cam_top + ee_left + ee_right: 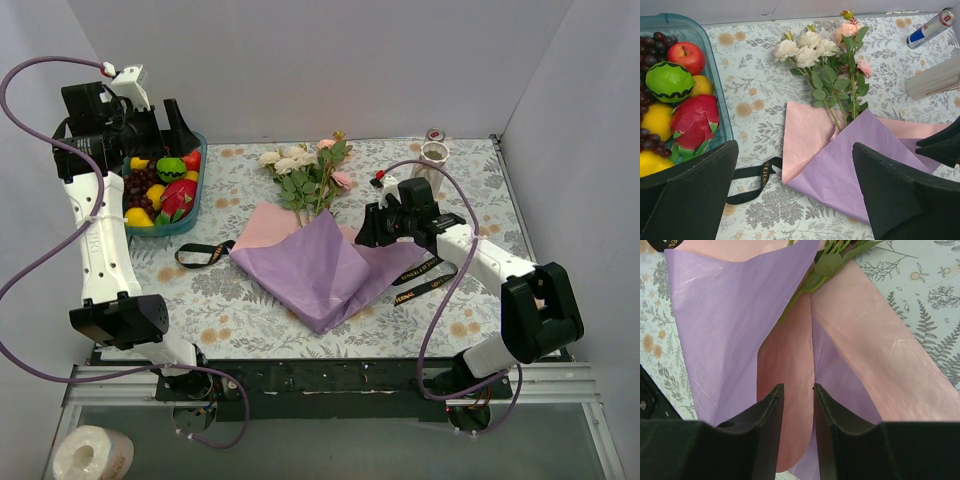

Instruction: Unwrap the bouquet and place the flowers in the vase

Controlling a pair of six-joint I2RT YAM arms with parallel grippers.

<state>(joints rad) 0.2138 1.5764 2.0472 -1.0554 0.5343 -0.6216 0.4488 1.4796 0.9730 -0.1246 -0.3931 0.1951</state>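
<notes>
The bouquet lies flat mid-table with its purple-and-pink paper (320, 265) spread loose and the black ribbon off. The flowers (305, 170), white and pink roses with green leaves, stick out of the paper's far end (825, 65). Their stems (825, 265) run down under the folds. My right gripper (368, 228) is low over the paper's right side. Its jaws (798, 387) stand a narrow gap apart, astride a pink flap (787, 365). My left gripper (165, 125) hangs high at the back left, wide open (795, 150) and empty. The cream vase (434, 158) stands at the back right.
A teal tray (196, 205) of plastic fruit sits at the back left under the left arm. One black ribbon (205, 255) lies left of the paper, another (420, 275) under the right arm. A red-topped can (930, 27) stands behind the vase.
</notes>
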